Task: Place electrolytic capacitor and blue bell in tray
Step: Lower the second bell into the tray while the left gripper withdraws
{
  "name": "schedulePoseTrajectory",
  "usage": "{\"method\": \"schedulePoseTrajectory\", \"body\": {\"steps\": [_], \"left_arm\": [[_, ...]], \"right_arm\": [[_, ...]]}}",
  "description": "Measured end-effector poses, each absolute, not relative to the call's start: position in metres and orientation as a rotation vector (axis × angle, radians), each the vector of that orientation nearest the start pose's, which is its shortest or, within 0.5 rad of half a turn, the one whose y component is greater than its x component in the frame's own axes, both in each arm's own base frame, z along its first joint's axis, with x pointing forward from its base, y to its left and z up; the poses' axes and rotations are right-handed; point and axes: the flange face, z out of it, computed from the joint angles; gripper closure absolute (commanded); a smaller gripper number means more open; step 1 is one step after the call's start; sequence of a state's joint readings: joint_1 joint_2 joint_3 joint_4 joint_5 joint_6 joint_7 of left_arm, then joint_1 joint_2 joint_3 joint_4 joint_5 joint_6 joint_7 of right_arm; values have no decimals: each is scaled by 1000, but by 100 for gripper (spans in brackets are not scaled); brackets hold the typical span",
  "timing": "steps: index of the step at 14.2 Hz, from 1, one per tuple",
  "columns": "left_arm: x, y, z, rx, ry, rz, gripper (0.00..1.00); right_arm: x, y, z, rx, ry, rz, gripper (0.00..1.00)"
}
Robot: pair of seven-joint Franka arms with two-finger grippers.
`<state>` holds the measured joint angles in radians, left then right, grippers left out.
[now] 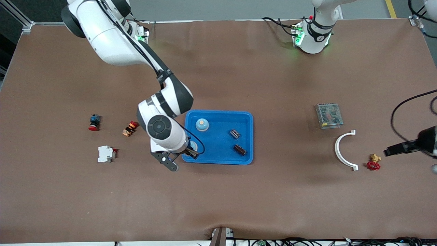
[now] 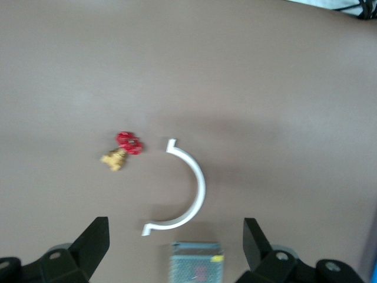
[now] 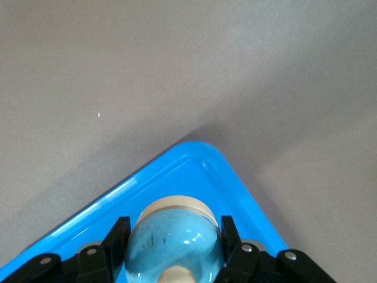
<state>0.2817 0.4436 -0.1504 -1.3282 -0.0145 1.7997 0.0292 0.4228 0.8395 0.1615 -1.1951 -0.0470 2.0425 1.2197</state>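
1. The right gripper [image 1: 192,150] is pinched on a blue bell [image 3: 175,244]; in the right wrist view its two fingers [image 3: 116,237] press the pale blue dome from both sides.
2. The held bell hangs over the tray [image 1: 245,136], just inside the tray's corner that is nearest the front camera at the right arm's end of the table. Whether its base touches the tray floor cannot be told.
3. A second blue bell [image 1: 202,125] already stands in the tray, near the edge toward the right arm's end.
4. Two small dark parts [image 1: 234,134] and [image 1: 240,149] lie in the tray nearer its edge toward the left arm's end; they may be the capacitors, but they are too small to name surely.
5. The step in hand looks like the placing of the bell. The next move calls for setting it down flat inside the rim, then spreading the fingers and lifting straight up so the bell does not tip.
6. The left gripper [image 2: 177,250] is moving with fingers spread wide, over bare table at the left arm's end, near a white curved clip [image 1: 344,150], a red-handled valve [image 1: 373,163] and a metal box [image 1: 328,115].
7. Switches [image 1: 106,153] lie toward the right arm's end.
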Motion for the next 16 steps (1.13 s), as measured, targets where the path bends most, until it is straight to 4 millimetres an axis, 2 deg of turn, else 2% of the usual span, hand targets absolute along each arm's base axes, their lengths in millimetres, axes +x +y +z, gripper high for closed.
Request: {"method": "schedulePoseTrajectory", "body": {"steps": [1,3,5,7,9,11,14,16], "left_arm": [[676,119,499,-3210,-166,-56,0],[660,117,533,-3203,-140,-58,0],[645,97,572,-3192,-98,-107,0],[627,63,601,-3179,-26,-137,0],[609,28,613,-3163,28,-140,0],[595,4,628,-3156,-2,-167,0],[580,-4,648,-3166,-44,-215,0],[578,-3,646,-3185,-79,-220,0]], "right_arm": [[649,396,276,-2907,1019,72,100],[642,408,260,-2916,1035,48,100],[636,416,241,-2937,1036,34,100],[632,416,221,-2952,1034,34,100],[629,414,204,-2964,1036,44,100],[624,415,192,-2978,1032,60,100],[617,422,181,-2981,1013,61,100],[616,424,179,-2975,1008,52,100]]}}
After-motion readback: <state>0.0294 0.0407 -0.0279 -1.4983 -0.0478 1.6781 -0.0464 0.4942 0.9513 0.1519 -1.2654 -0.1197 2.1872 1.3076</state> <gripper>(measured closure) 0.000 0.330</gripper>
